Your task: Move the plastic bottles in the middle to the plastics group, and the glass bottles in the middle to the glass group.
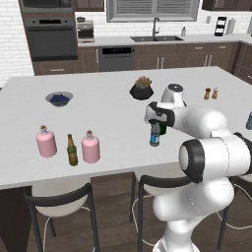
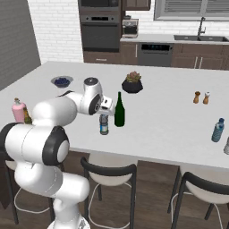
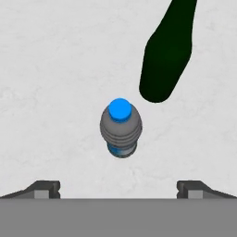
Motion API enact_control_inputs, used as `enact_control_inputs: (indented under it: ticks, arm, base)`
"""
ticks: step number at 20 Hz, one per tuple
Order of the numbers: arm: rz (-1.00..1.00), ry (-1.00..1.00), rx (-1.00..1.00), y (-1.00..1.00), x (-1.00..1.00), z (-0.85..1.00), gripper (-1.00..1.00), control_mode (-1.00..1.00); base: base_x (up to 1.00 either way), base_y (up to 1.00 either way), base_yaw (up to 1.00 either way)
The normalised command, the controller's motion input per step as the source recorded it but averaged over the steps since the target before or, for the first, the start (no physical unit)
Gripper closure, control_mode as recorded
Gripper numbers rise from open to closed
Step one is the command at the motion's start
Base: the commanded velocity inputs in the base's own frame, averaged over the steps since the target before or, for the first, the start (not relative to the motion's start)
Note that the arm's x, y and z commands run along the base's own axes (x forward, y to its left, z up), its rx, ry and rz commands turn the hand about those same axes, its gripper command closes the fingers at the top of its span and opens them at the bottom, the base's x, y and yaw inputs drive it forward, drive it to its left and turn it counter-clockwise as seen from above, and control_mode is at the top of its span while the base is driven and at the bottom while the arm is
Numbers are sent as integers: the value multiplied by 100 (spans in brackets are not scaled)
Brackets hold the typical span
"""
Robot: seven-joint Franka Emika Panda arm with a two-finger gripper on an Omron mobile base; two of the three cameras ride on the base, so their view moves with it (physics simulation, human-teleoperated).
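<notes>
- Hovering above the white island counter (image 1: 108,113), the gripper (image 3: 118,189) has its two finger tips (image 3: 44,187) spread wide apart, holding and touching nothing.
- Directly beneath it stands the small water bottle (image 3: 120,128), upright, blue cap toward the camera, at twelve o'clock from the midpoint between the tips.
- Just beside that bottle, at about one o'clock in the hand view, stands the dark green wine bottle (image 3: 167,55).

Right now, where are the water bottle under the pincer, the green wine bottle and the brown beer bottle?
water bottle (image 3: 120,111): hand view, on its blue cap.
green wine bottle (image 2: 119,115): right base view, on its body.
brown beer bottle (image 1: 73,153): left base view, on its label, between the two pink flasks.
</notes>
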Motion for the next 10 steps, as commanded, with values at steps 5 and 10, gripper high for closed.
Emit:
enact_control_inputs:
  ticks: [5,10]
  arm:
    - [7,0,0,0,5,-9,-100,-100]
    - [6,0,-2,0,7,-9,-100,-100]
  base:
    - [0,0,0]
    - [0,0,0]
